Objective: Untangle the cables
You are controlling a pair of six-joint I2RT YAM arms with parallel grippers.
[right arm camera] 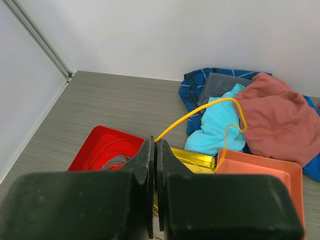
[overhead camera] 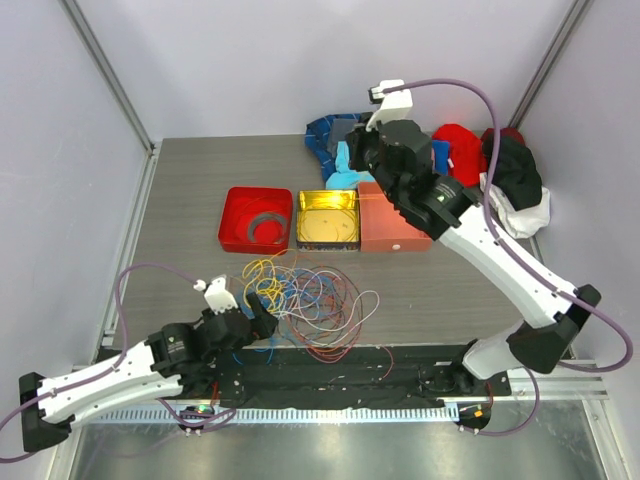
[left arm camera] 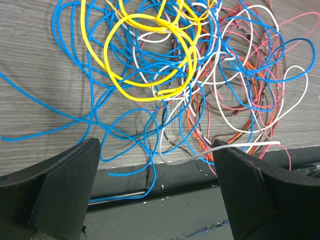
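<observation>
Left gripper (overhead camera: 268,322) stands wide open and holds nothing. In its wrist view the two dark fingers (left arm camera: 65,190) are far apart, low at the near edge of the table (overhead camera: 200,180). Directly in front of it, toward the far side and a little to the right in the top view, lie the cables (overhead camera: 310,298). They form one loose heap of blue, yellow, white, red and orange loops on the wood.

The heap is wider from left to right than from near to far. Its near fringe reaches the black strip (overhead camera: 330,362) at the table edge. A white cable end (left arm camera: 235,146) lies partly across the gap between the fingers, running left to right, with its tip beside the right finger. So the left arm is clearly the nearer one, and I judge that the next pick belongs to it. It needs only to go forward and down, and to turn so that the fingers close across one strand, not along it.

Behind the heap three trays stand in a row: a red tray (overhead camera: 226,225) with a grey coil (overhead camera: 262,225) inside, a yellow tray (overhead camera: 327,245) and an orange tray (overhead camera: 395,235). Above the far side of the yellow tray the right gripper (overhead camera: 352,165) is closed on a yellow cable (right arm camera: 200,111). This cable rises from the fingertips in an arch toward the clothes (overhead camera: 470,150). The right arm is well apart from the heap.
</observation>
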